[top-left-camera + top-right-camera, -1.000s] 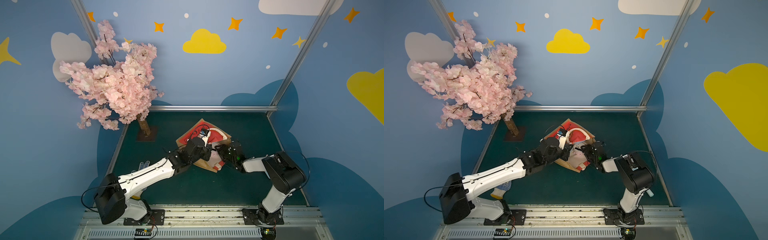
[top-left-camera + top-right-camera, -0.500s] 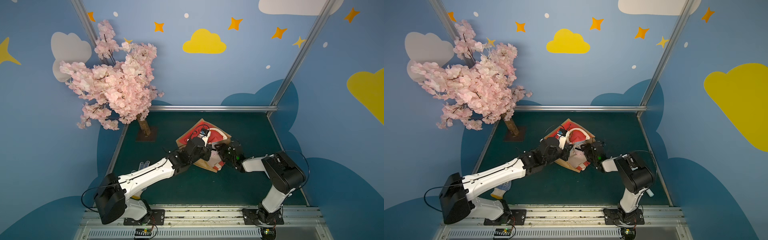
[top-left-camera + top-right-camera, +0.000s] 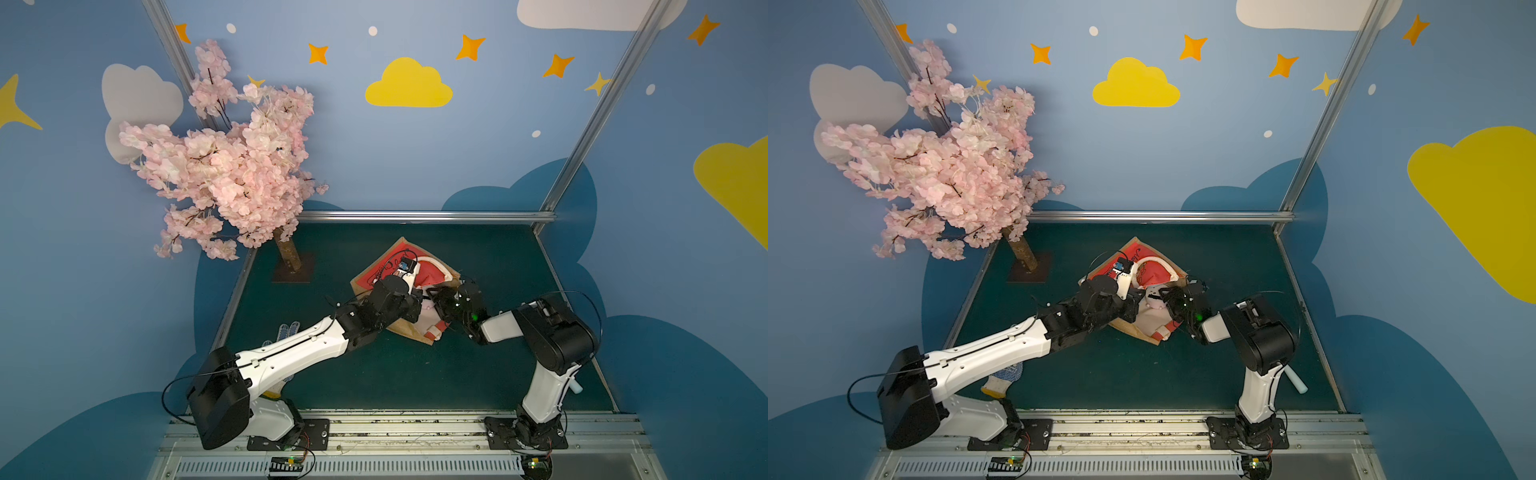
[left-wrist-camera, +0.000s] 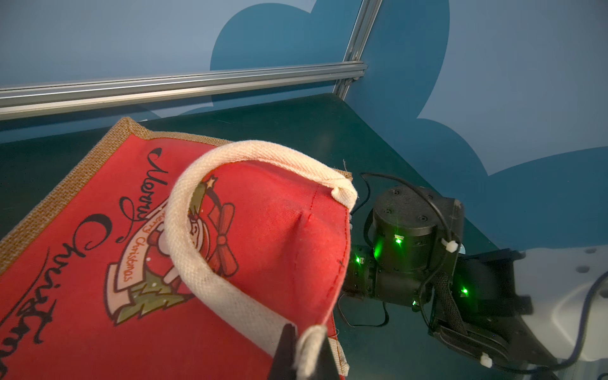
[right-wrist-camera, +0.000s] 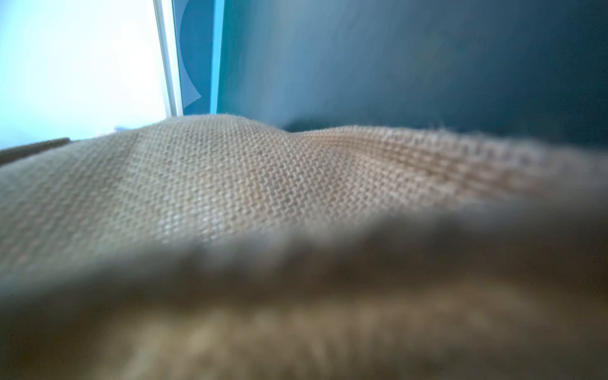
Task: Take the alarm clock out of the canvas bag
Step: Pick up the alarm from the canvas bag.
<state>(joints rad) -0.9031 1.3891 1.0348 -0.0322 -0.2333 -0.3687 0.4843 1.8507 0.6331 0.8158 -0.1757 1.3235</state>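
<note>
Left hand (image 4: pixel 304 353) is clamped shut on the white rope handle (image 4: pixel 184 204) of the canvas bag (image 4: pixel 263 230). It's pinching near one end of the loop, and the rest of the loop arches up over the red "Merry Christmas" panel. The bag's lying on its side around the middle of the green table (image 3: pixel 374 374), red panel up, tan jute edging round it, mouth facing right. In both top views the mouth gapes a bit and you can see the cream lining (image 3: pixel 1148 322).

Right hand (image 3: pixel 1163 296) is poked into that mouth from the right. It's about half open. The top views show it small, and its own wrist camera is just jammed up against tan fabric (image 5: pixel 230 181), mostly blur.

There's a pale pinkish thing (image 3: pixel 1156 305) in the opening between the two hands. I can't say whether that's the alarm clock or just more lining.

Other stuff around: a pink blossom tree (image 3: pixel 232 166) at far left, a dotted work glove (image 3: pixel 1007 372) near left, partly under the left arm, and a pale blue tube (image 3: pixel 1296 380) near right, beside the right arm.
</note>
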